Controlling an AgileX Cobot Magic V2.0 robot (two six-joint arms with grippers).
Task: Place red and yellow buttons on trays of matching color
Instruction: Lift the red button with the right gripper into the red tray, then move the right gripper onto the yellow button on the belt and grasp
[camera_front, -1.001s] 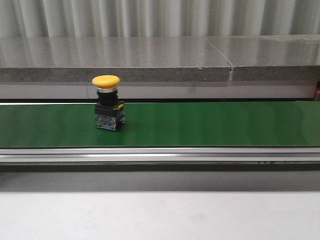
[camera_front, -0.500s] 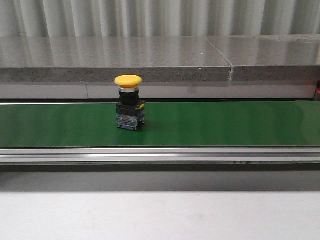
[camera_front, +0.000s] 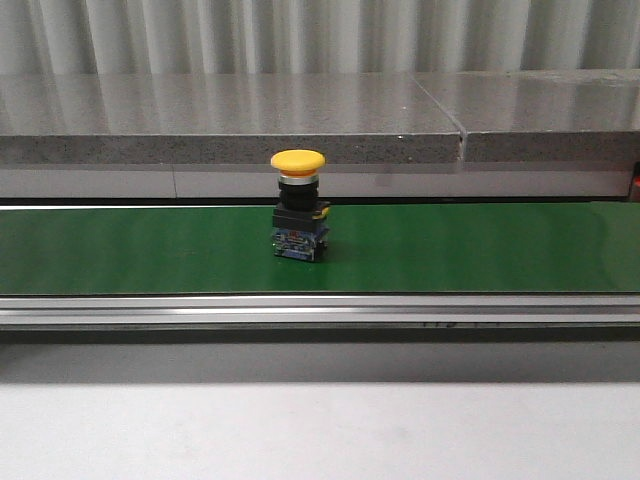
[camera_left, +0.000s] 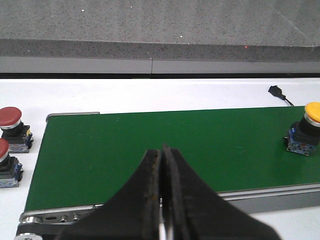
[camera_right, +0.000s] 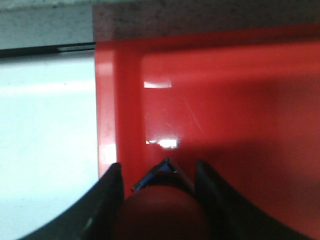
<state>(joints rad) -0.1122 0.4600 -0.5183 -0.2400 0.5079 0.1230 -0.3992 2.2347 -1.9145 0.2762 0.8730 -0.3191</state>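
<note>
- You see the yellow button (camera_front: 299, 206) standing upright on the green conveyor belt (camera_front: 480, 250), a little left of the middle of the belt in the front view. Its yellow cap is on top and its black and blue body is below.
- In the left wrist view the same yellow button (camera_left: 305, 129) is at the edge of the picture, well apart from the left gripper (camera_left: 163, 192).
- The left gripper has its two black fingers pressed together, with nothing between them. It hangs above the near edge of the belt.
- Two red buttons stand on the white table (camera_left: 150, 95) just beside one end of the belt: one red button (camera_left: 12, 129) is farther, the second red button (camera_left: 5, 164) is nearer and partly cut by the picture border. They are close to each other.
- A small black connector (camera_left: 278, 92) lies on the white table behind the belt.
- The right gripper (camera_right: 159, 187) is closed around a red button (camera_right: 161, 207); you see its dark red cap between the fingers and a bit of its blue base.
- This held button is above the red tray (camera_right: 240, 115), near the tray's side wall. You cannot tell if it touches the tray floor.
- Beside the red tray is the white table surface (camera_right: 47, 145).
</note>
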